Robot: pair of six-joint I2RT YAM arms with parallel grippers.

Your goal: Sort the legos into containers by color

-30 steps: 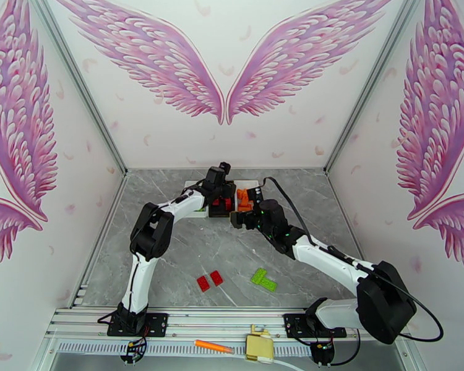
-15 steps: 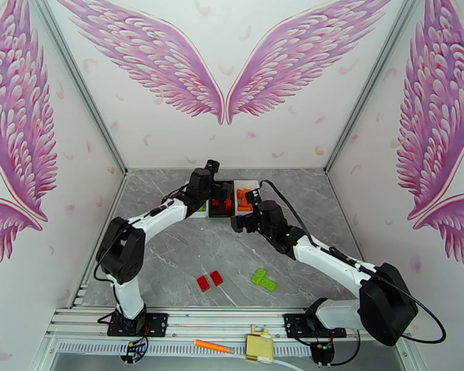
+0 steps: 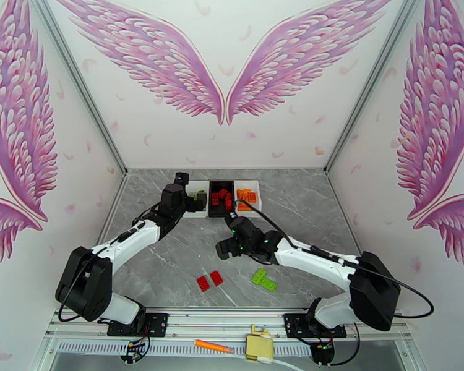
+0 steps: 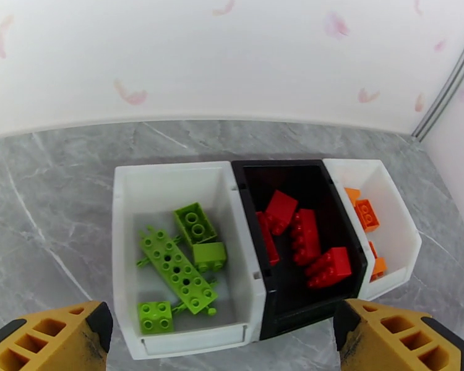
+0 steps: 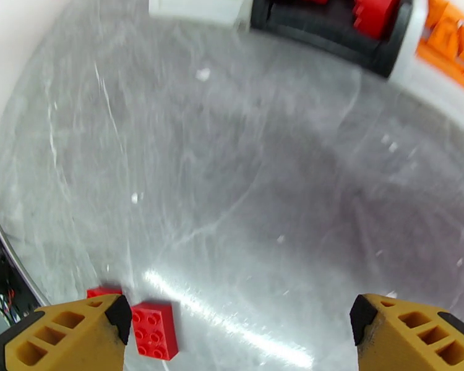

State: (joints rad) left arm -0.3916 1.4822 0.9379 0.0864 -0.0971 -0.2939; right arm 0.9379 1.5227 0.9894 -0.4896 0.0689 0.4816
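Top view: my left gripper [image 3: 197, 201] stands open, empty, just before the three trays [image 3: 250, 183]; my right gripper [image 3: 224, 247] is open over bare table; two red legos [image 3: 209, 281] and a green plate [image 3: 264, 279] lie loose near the bases.
Left wrist: green, red and orange bricks sit sorted by tray.
Right wrist: a red brick [image 5: 153, 329] lies just beside one yellow pad [image 5: 65, 335]. My judgement: hard, glossy, light, likely slippery; pinch the flat side walls, not the studs.
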